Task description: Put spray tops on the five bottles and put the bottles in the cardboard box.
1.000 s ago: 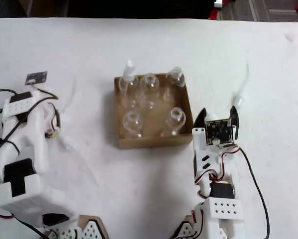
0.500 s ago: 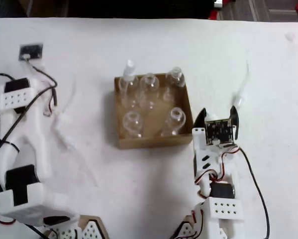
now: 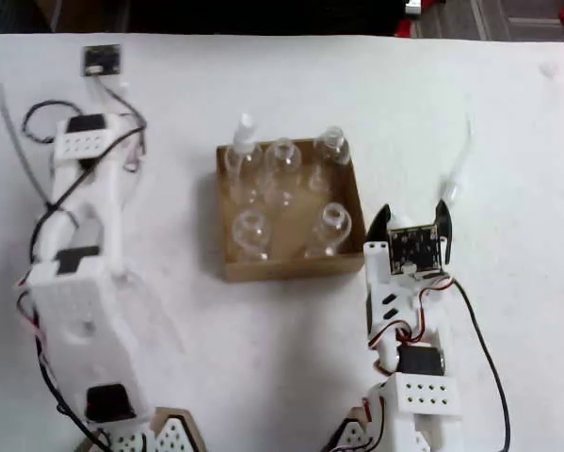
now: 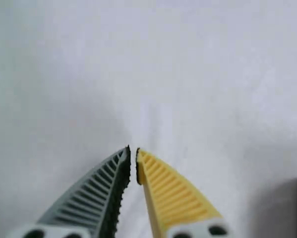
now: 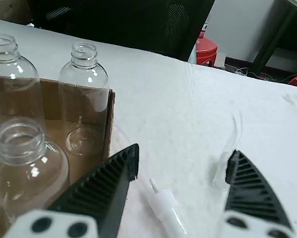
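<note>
The counter (image 3: 291, 75) is looked down on from a fixed overhead camera. The left claw (image 4: 133, 154) and right claw (image 5: 183, 158) are each looked along from close behind — the cardboard box (image 3: 291, 266) is shared by the high and right wrist views.

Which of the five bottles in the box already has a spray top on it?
The bottle in the cardboard box's far-left corner: a white spray top caps it; the other four stand open-necked.

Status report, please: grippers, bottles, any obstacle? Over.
Left gripper shut, holding nothing. Right gripper open over a loose spray top. Five bottles in cardboard box; one capped bottle, four open. No obstacle seen.
</note>
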`<state>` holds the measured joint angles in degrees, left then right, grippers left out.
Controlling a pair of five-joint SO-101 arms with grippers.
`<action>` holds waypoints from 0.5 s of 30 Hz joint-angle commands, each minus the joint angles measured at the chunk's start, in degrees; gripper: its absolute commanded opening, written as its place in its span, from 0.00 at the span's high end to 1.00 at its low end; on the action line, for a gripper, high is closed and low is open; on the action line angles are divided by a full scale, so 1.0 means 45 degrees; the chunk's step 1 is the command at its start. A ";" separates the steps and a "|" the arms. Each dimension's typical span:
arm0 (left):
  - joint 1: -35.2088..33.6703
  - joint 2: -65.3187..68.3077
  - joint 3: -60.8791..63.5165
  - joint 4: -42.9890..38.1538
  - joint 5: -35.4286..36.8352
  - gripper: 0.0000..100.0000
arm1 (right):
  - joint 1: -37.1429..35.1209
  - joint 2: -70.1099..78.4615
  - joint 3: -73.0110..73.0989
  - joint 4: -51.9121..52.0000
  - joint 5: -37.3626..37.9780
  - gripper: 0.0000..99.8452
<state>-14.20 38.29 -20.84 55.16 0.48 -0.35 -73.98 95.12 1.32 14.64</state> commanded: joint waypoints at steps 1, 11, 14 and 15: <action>0.0615 0.1768 -0.3106 0.1641 0.0234 0.98 | -0.0166 0.0010 -0.0039 -0.0303 0.0176 0.74; 0.0107 0.4855 -0.8635 0.5763 0.2110 0.98 | -0.0166 -0.0010 -0.0039 -0.0303 0.0176 0.74; 0.0166 0.5167 -1.0452 0.7385 0.2325 0.98 | -0.0166 -0.0010 -0.0039 -0.0303 0.0176 0.74; 0.0283 0.5284 -1.0921 0.7717 0.1954 0.98 | -0.0166 -0.0029 -0.0039 -0.0303 0.0176 0.74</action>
<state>-12.70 61.85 -58.73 82.07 10.07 -0.35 -73.98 95.12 1.32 14.64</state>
